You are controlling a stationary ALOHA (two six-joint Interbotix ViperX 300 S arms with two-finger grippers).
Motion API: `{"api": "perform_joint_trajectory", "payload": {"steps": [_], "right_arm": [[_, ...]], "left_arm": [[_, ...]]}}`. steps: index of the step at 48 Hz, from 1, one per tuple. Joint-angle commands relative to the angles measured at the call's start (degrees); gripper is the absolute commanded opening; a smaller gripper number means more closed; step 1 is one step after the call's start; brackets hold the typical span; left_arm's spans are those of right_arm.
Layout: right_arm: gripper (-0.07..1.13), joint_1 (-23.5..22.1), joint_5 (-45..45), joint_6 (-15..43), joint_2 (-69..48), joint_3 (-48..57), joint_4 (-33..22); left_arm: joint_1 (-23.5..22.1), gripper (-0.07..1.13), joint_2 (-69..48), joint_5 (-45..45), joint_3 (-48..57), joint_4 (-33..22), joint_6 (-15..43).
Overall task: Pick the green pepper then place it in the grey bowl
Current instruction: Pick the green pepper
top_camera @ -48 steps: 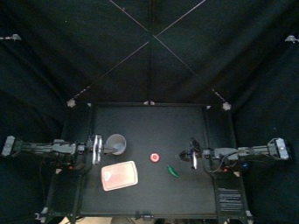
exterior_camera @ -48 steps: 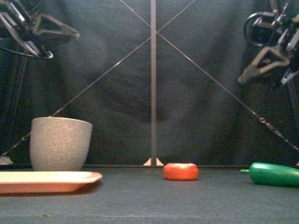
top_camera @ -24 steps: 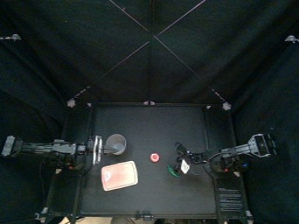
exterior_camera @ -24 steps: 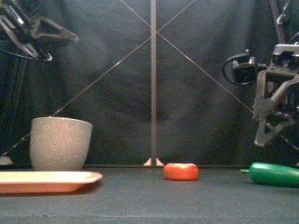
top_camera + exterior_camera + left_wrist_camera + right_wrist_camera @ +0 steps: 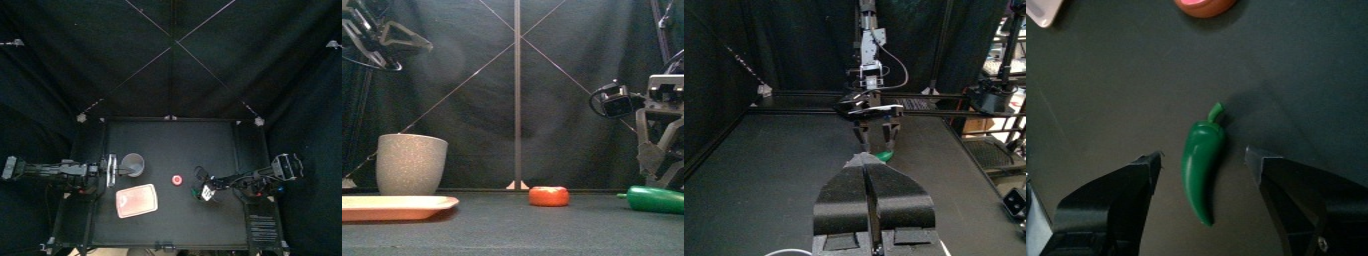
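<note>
The green pepper (image 5: 1201,178) lies flat on the black table, at the front right in the front view (image 5: 657,199). My right gripper (image 5: 1204,158) hangs open just above it, one jaw on each side of the pepper, not touching it. From above, that gripper (image 5: 203,186) covers most of the pepper. The tall grey speckled cup (image 5: 412,164) stands upright at the left (image 5: 132,164). My left gripper (image 5: 871,162) is shut and empty, resting high at the left beside the cup (image 5: 107,172).
A flat pink tray (image 5: 136,201) lies in front of the cup, low at the left in the front view (image 5: 396,207). A small red toy food (image 5: 548,196) sits mid-table between the tray and the pepper (image 5: 177,180).
My right arm has come down and moved left, from high at the right to just over the pepper. The left arm, the cup, the tray and the toys have not moved.
</note>
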Motion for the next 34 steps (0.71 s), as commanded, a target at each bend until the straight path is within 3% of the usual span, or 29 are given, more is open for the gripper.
{"api": "perform_joint_trajectory", "payload": {"steps": [1, 12, 28, 34], "right_arm": [[0.99, 0.88, 0.09, 0.09, 1.93, -2.81, -0.09], [0.97, 1.32, 1.76, 0.18, 7.03, -5.62, -0.09], [0.73, 1.58, 6.77, 0.18, 10.55, -9.23, -0.09], [0.7, 1.58, 6.77, 0.09, 10.37, -10.37, -0.18]], "left_arm": [[1.23, 0.06, 0.35, -0.35, -0.88, 0.09, 0.09], [2.29, 0.06, 0.18, -0.26, -1.23, 0.09, 0.09], [2.37, 0.06, -0.26, -0.35, -1.32, 0.0, 0.09], [2.37, 0.06, -0.26, -0.44, -1.05, -0.09, 0.0]]}}
